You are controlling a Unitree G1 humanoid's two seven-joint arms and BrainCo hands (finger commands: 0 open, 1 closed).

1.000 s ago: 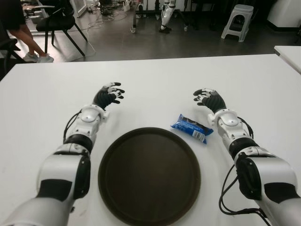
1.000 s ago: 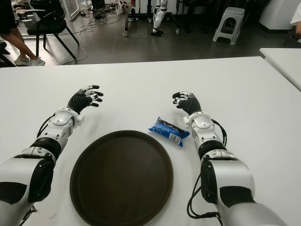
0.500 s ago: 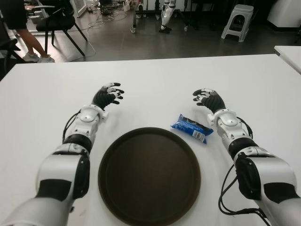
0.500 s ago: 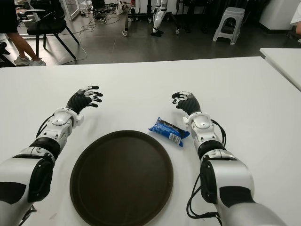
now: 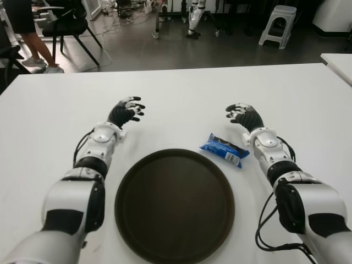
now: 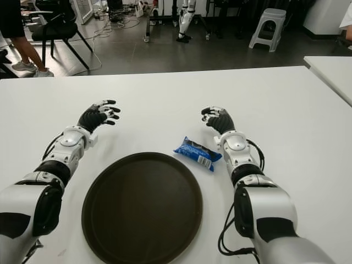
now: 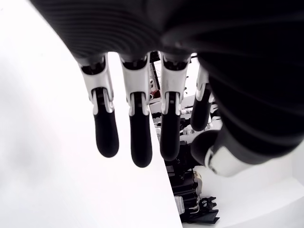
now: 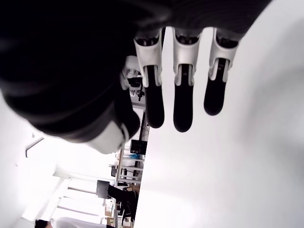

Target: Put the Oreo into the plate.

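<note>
A blue Oreo packet (image 5: 224,149) lies flat on the white table (image 5: 181,93), just off the upper right rim of a round dark brown plate (image 5: 175,203). My right hand (image 5: 243,115) is a little beyond and to the right of the packet, fingers spread, holding nothing. My left hand (image 5: 125,111) shows beyond the plate's left side, open as well. In each wrist view the fingers (image 7: 135,133) hang loose over bare tabletop, and the right hand's fingers (image 8: 183,102) hold nothing either.
Beyond the table's far edge are a black chair (image 5: 71,25), a person's legs (image 5: 33,47), a grey stool (image 5: 278,25) and robot legs (image 5: 195,16). A second white table (image 5: 338,63) juts in at the right.
</note>
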